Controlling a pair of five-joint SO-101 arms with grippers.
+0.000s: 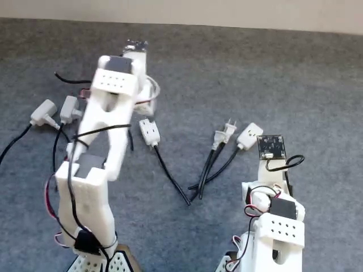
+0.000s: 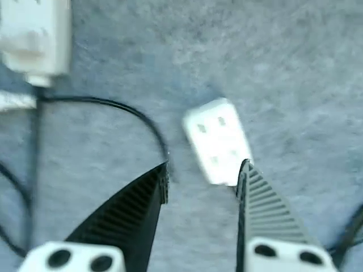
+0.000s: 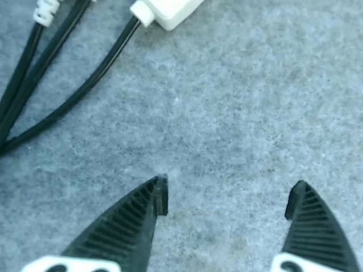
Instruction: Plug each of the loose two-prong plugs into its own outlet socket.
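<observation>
Hovering with jaws parted, the left gripper (image 2: 204,170) has the white rectangular plastic outlet socket (image 2: 218,139) just ahead, lying lengthwise along its reach.

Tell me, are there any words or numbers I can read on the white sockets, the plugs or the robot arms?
None: no word, number or sign is readable.
White socket: only slots, no letters.
Plug: no print that can be made out.
Small black board: any marks are too small to read.
</observation>
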